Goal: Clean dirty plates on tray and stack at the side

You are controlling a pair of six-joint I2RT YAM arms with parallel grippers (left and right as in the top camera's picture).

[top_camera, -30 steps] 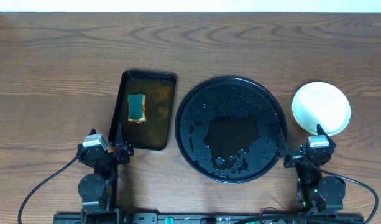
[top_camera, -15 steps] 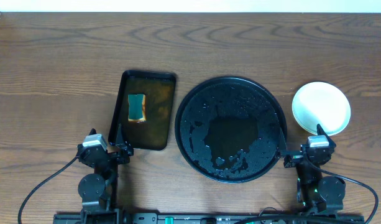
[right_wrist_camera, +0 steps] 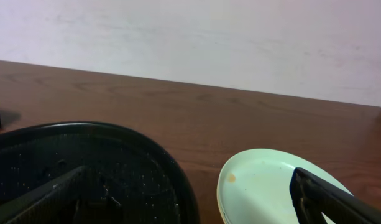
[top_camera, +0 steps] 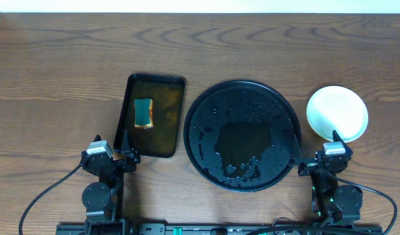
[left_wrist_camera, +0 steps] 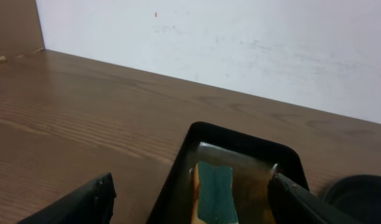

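**Fingers spread on both arms, nothing moved**

Fingers [left_wrist_camera: 91,199] of the left gripper [left_wrist_camera: 190,199] stand wide apart and empty, framing the sponge [top_camera: 144,112] in the small tray [top_camera: 166,124]. The right gripper [right_wrist_camera: 187,199] is spread even wider and holds nothing. Neither arm nor any object has shifted since a second ago; both arms stay parked at the near edge of the table [top_camera: 56,78].

The plates [top_camera: 337,113] sit on bare wood just right of the black tray [top_camera: 206,104], apart from its rim. The top plate is pale mint, with one small brown speck near its left rim. How many lie beneath it I cannot tell. The black tray holds only water drops and a puddle.
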